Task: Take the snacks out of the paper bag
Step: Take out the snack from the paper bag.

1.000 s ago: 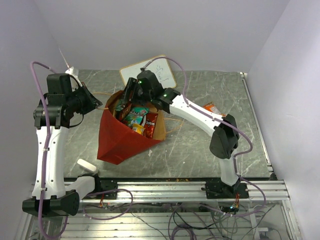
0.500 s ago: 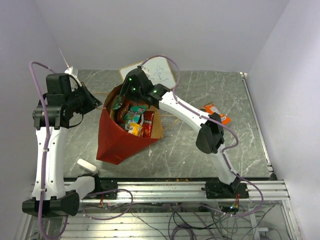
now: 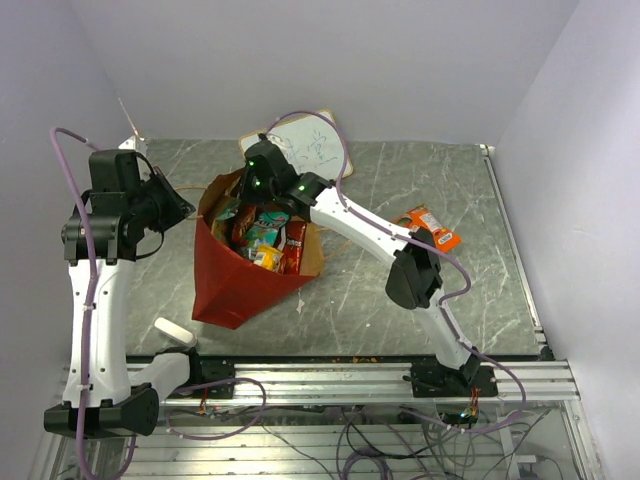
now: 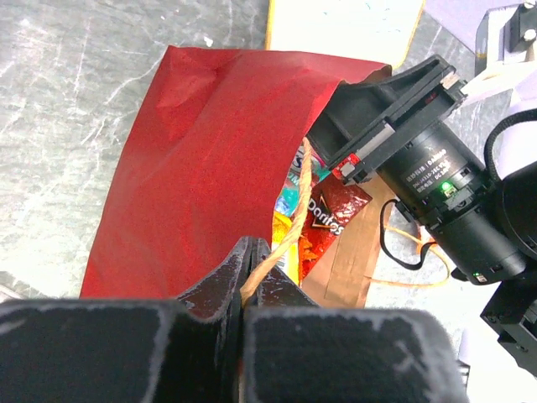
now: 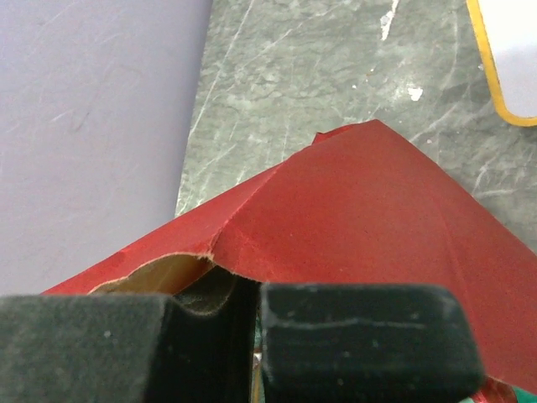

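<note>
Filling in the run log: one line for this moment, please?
left tool shut on handle | right tool shut on snack packet in paper bag | snacks mostly inside bag | orange packet out on table

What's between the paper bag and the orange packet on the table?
The right arm's forearm crosses above the table there, seen in the top view.

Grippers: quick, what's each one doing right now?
Left gripper: closed, pinching the loop handle of the paper bag.
Right gripper: closed on a snack packet in the paper bag.
</note>
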Motion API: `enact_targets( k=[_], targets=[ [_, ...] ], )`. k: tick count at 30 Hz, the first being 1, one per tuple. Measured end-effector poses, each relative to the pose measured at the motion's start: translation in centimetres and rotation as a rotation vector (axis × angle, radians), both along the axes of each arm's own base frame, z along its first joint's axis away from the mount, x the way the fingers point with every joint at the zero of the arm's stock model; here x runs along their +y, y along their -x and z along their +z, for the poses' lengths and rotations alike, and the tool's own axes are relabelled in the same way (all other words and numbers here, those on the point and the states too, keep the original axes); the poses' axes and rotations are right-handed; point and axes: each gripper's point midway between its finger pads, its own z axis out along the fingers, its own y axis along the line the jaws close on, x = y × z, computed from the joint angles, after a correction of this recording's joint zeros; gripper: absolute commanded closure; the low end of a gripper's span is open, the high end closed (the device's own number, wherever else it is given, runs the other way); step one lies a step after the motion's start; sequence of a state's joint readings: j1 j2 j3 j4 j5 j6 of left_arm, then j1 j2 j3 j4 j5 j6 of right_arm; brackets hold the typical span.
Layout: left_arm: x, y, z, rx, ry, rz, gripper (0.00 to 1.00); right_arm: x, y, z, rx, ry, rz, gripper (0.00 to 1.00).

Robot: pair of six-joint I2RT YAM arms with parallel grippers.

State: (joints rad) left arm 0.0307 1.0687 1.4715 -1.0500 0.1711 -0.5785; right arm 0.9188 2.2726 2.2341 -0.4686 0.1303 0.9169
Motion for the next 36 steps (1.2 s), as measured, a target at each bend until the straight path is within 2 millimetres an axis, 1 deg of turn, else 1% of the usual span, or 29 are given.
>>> enact_targets(
  k=[3, 9, 12, 17, 24, 33, 36],
  targets=[
    [0.5, 0.0, 0.2, 0.000, -0.010, 0.033, 0.93, 0.4, 0.3, 0.6, -0.017, -0.007, 0.030, 1.00],
    [1.4, 0.3, 0.1, 0.022, -0.018, 0.102, 0.93, 2.0, 1.4, 2.6, -0.059, -0.059, 0.090, 1.00],
    [1.7, 0.4, 0.0, 0.026, -0.020, 0.121, 0.93, 2.4, 1.8, 3.6, -0.071, -0.082, 0.103, 1.00],
    [1.9, 0.6, 0.1, 0.022, -0.026, 0.136, 0.93, 2.7, 2.2, 6.5, -0.108, -0.127, 0.115, 1.00],
    [2.0, 0.7, 0.3, 0.015, -0.029, 0.140, 0.93, 1.5, 2.5, 11.2, -0.186, -0.165, 0.101, 1.00],
    [2.3, 0.7, 0.2, 0.016, -0.045, 0.151, 0.93, -1.1, 2.7, 19.0, -0.340, -0.217, 0.056, 1.00],
    [2.4, 0.7, 0.1, 0.018, -0.052, 0.153, 0.93, -2.1, 2.9, 21.3, -0.389, -0.230, 0.043, 1.00]
  ],
)
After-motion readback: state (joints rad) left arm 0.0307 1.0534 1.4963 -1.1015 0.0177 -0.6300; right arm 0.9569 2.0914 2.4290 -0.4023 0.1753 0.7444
